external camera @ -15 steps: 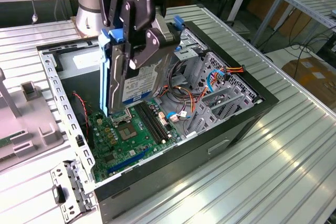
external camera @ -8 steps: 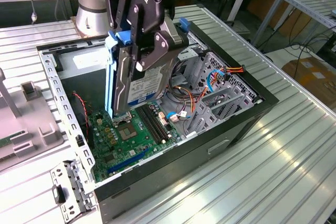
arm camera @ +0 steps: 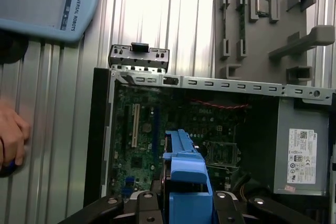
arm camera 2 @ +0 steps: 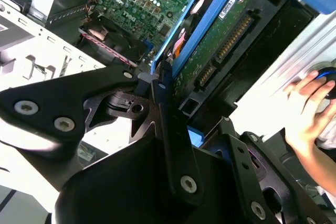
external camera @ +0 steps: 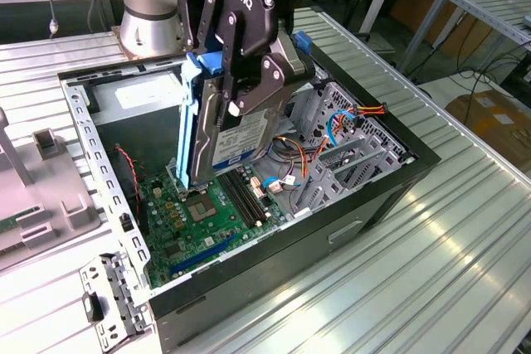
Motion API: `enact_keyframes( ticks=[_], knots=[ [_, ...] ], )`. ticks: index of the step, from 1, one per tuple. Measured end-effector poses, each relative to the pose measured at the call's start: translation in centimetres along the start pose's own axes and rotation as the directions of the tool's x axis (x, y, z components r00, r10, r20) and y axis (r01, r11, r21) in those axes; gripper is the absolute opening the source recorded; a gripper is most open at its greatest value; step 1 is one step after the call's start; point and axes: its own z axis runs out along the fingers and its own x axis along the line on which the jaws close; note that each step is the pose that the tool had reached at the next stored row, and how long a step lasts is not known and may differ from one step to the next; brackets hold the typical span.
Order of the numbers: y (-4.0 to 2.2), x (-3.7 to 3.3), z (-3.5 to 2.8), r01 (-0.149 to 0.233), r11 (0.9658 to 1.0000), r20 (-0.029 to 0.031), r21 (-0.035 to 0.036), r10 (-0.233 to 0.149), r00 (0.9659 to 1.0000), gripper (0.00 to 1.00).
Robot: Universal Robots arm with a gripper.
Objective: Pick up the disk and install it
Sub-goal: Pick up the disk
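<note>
Here the claw (external camera: 253,95) grips the silver, blue-railed disk (external camera: 238,151) upright.

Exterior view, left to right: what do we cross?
Grey plastic fixture → the disk, clamped in the tool above the open case → grey drive cage → cardboard box.

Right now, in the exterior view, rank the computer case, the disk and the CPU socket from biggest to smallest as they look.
1. case: by far the largest.
2. disk: held upright over the board, perhaps nearer the camera, so it may look bigger than it is; the rank holds anyway.
3. CPU socket: smallest.
</note>
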Motion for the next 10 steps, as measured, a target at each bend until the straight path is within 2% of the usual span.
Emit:
enact_keyframes(
  ticks=[10],
  knots=[
    [-1.40, 0.62, -0.07, 0.000, 1.0000, 0.0001, -0.0005, 0.000, 1.0000, 0.37]
  ],
)
